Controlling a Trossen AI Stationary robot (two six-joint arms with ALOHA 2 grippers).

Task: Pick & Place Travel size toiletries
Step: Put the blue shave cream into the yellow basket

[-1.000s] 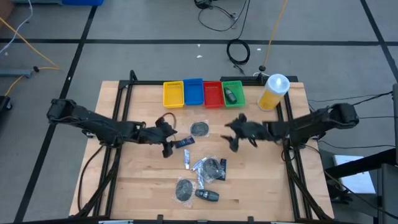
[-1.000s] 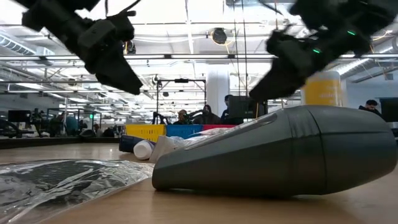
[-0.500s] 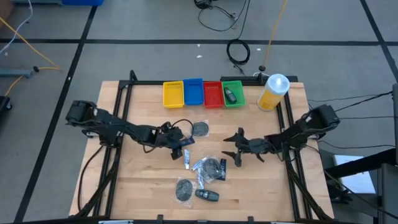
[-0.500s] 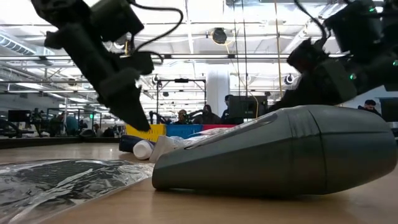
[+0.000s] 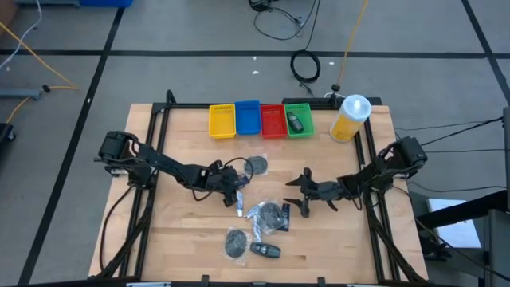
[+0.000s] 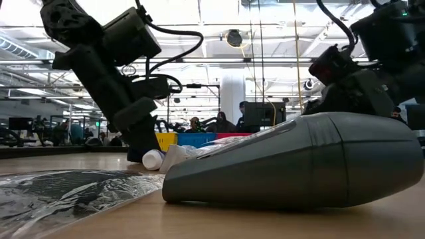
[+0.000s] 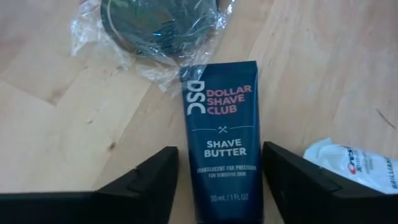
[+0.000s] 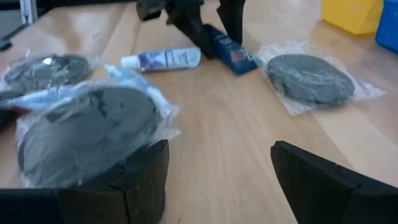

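My left gripper (image 7: 219,150) is open and low over the table, one finger on each side of a dark blue shave-butter tube (image 7: 221,143), with narrow gaps to it. The tube (image 5: 234,183) lies flat on the wood. My right gripper (image 5: 301,194) is open and low, beside a clear-wrapped grey disc (image 8: 87,134). More toiletries lie flat around them: another wrapped disc (image 5: 256,165), a white tube (image 5: 239,204), a disc (image 5: 237,241) and a dark bottle (image 5: 267,249). A dark bottle (image 5: 294,121) sits in the green tray.
Yellow, blue, red and green trays (image 5: 248,119) stand in a row at the table's far edge. The yellow white-capped bottle (image 5: 350,117) stands at the far right corner. In the low view the dark bottle (image 6: 299,166) and a wrapped packet (image 6: 66,186) fill the foreground.
My left gripper has come down and moved toward the table's right, ending astride the blue tube. My right gripper has come down and moved toward the near edge, closer to the wrapped disc. No item has moved.
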